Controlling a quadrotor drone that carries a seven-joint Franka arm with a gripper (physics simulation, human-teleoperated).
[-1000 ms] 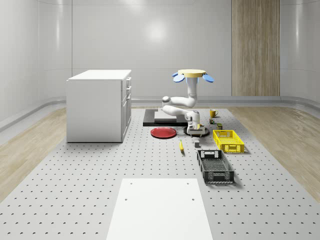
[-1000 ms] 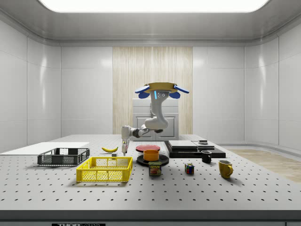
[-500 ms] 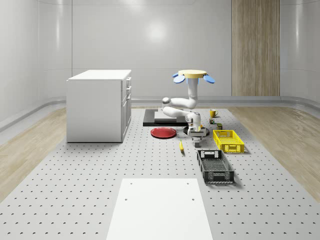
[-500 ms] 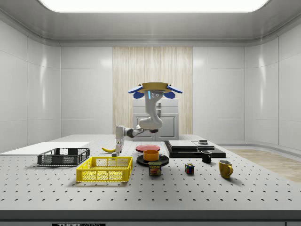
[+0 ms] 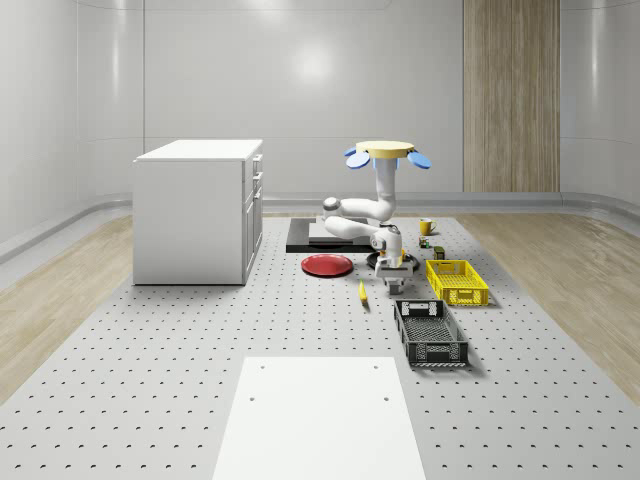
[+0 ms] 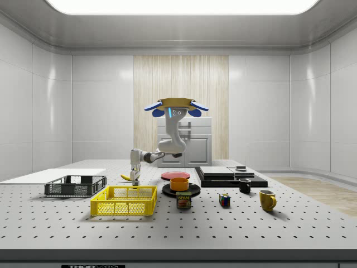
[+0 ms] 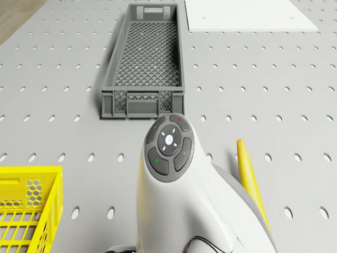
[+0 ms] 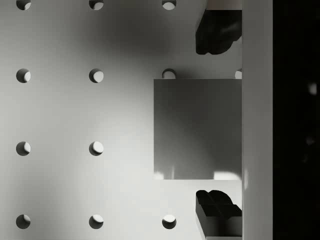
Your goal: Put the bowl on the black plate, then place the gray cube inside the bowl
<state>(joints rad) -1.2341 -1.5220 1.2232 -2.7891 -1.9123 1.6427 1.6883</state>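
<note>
The orange bowl (image 6: 179,183) sits on the black plate (image 6: 192,190) on the perforated table. The gray cube (image 8: 197,128) lies flat on the table between the banana and the yellow basket. In the wrist view my gripper (image 8: 217,122) is open and low over the cube, with one dark fingertip (image 8: 215,32) on each side of it and a small gap to each. The gripper (image 5: 392,285) hangs straight down at the end of the bent white arm. The drone (image 6: 172,105) hovers above the table, near the bowl and plate, to the side view's left of them.
Close around the gripper are a banana (image 7: 250,179), a yellow basket (image 5: 456,281) and a gray mesh crate (image 7: 145,63). A red plate (image 5: 327,265) lies near the black plate. A can (image 6: 183,200), a colored cube (image 6: 224,200) and a yellow mug (image 6: 267,200) stand further off. A white cabinet (image 5: 198,210) stands at the whole-scene view's left.
The drone and arm have shifted toward the side view's left, away from the bowl. The gripper has travelled from beside the bowl to low over the gray cube.
</note>
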